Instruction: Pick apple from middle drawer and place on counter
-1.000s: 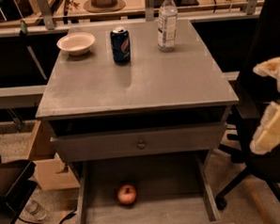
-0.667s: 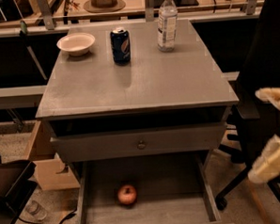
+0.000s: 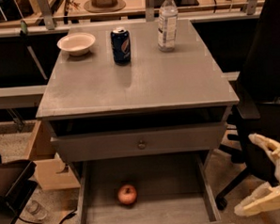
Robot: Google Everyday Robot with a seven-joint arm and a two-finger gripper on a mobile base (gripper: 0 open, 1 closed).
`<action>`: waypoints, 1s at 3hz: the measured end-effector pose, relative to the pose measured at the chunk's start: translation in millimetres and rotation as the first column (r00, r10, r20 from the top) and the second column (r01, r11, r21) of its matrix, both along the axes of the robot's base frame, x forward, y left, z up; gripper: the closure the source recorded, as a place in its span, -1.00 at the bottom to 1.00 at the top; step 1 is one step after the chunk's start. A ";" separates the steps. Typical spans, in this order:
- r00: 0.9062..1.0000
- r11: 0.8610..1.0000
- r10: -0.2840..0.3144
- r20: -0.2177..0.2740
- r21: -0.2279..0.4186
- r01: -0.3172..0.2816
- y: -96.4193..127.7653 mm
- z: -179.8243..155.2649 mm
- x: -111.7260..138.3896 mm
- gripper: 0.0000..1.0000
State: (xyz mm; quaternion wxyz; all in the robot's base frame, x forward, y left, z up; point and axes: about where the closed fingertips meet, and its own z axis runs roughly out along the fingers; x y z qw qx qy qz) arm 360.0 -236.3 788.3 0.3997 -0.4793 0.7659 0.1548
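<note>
Claw [image 3: 250, 174] of mine hangs spread and empty at four o'clock, outside the open middle drawer [image 3: 207, 190], whose apple [image 3: 127, 194] lies at six o'clock, so I judge that grasping, lifting and setting it on the worktop [image 3: 143, 80] are all yet to do.

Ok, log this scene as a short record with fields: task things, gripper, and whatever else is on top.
apple: on the middle drawer floor, left of centre, untouched
middle drawer: pulled open
counter: carries bowl, soda can and water bottle along its back
gripper: low at the right, outside the drawer, fingers open, holding nothing
</note>
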 end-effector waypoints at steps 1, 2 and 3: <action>0.983 0.977 0.155 0.094 0.131 -0.167 13.5 -34.0 5.0 -1.00; 0.921 0.917 0.339 0.194 0.153 -0.369 19.8 -72.4 4.3 -1.00; 0.888 0.892 0.387 0.249 0.143 -0.428 21.2 -87.9 1.2 -1.00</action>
